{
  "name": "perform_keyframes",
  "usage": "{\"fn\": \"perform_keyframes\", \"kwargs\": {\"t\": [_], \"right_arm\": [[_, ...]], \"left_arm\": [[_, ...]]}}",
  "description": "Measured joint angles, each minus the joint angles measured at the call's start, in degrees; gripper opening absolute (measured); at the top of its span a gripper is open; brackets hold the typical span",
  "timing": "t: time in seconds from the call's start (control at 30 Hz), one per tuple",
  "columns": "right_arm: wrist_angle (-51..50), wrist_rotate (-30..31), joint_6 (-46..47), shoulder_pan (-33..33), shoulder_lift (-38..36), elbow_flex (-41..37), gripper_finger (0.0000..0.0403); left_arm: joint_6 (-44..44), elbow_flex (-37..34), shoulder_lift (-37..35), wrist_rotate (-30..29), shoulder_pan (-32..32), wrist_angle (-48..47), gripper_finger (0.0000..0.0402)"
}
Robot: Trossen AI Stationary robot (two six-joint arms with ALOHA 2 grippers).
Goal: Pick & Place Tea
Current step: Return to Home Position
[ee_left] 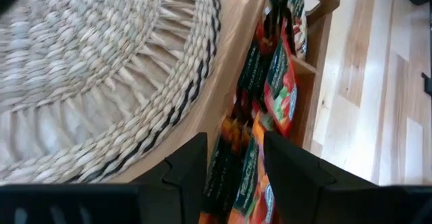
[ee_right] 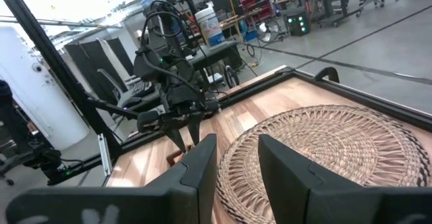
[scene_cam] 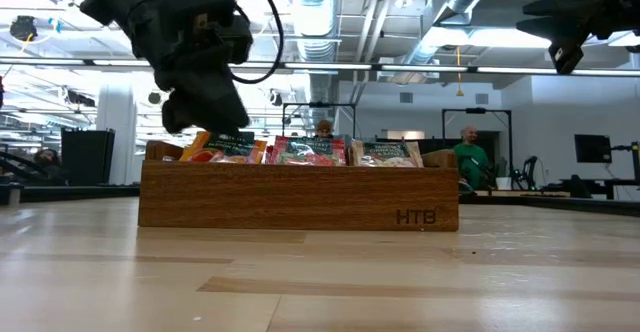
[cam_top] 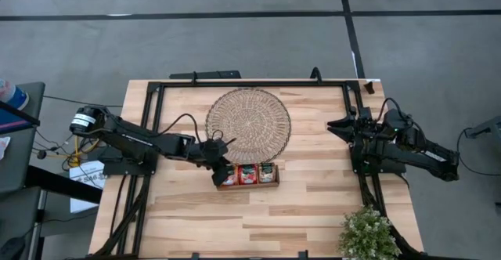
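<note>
The left claw [cam_top: 222, 177], narrowly parted and empty, is held over the tea [cam_top: 248, 174], judged all stowed in the tray [scene_cam: 300, 202]; withdrawal remains.

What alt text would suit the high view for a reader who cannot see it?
Seen from above, the left gripper hangs open over the left end of a small wooden tray filled with tea sachets, next to a round woven mat on a wooden table. The right gripper waits, mostly closed, near the table's right edge.
</note>
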Motion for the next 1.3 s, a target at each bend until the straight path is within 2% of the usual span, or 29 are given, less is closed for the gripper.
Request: {"fn": "perform_keyframes", "kwargs": {"t": [0.1,0.17,0.37,0.47,0.63,0.8,1.0,1.07,1.2,1.3], "right_arm": [[0.0,-0.1,0.0,0.0,0.0,0.0,0.0102],[0.0,-0.1,0.0,0.0,0.0,0.0,0.0102],[-0.3,-0.7,0.0,0.0,-1.0,0.0,0.0102],[-0.6,-2.2,-0.5,0.0,-1.3,0.3,0.0102],[-4.6,-8.2,-3.3,0.0,-1.3,1.2,0.0102],[-4.6,-9.0,-3.3,0.0,-1.3,1.2,0.0102],[-3.5,-8.9,-3.0,0.0,-1.3,1.2,0.0102],[-1.5,-8.9,-2.7,0.0,-1.3,1.0,0.0102],[2.5,-9.0,-2.8,0.0,-1.3,-0.5,0.0102],[5.3,-9.0,-2.2,0.0,-1.3,-2.7,0.0102]], "left_arm": [[0.0,0.0,-4.4,-1.1,0.1,-4.2,0.0138],[-0.4,0.0,-9.2,-5.1,0.0,-9.8,0.0138],[-3.1,0.0,-27.2,-28.1,-5.2,-22.2,0.0138],[-6.9,-0.8,-34.9,-35.8,-9.2,-27.4,0.0138],[-9.4,-8.4,-43.4,-40.7,-17.7,-23.8,0.0138],[-11.2,-18.6,-47.9,-53.0,-26.3,-13.4,0.0138],[-16.7,-26.1,-50.7,-62.5,-34.0,-10.3,0.0138],[-19.0,-27.8,-51.0,-63.5,-34.8,-9.8,0.0138],[-21.2,-30.3,-50.2,-58.6,-34.4,-8.1,0.0138],[-19.7,-32.8,-49.4,-58.1,-32.7,-2.7,0.0138]]}}
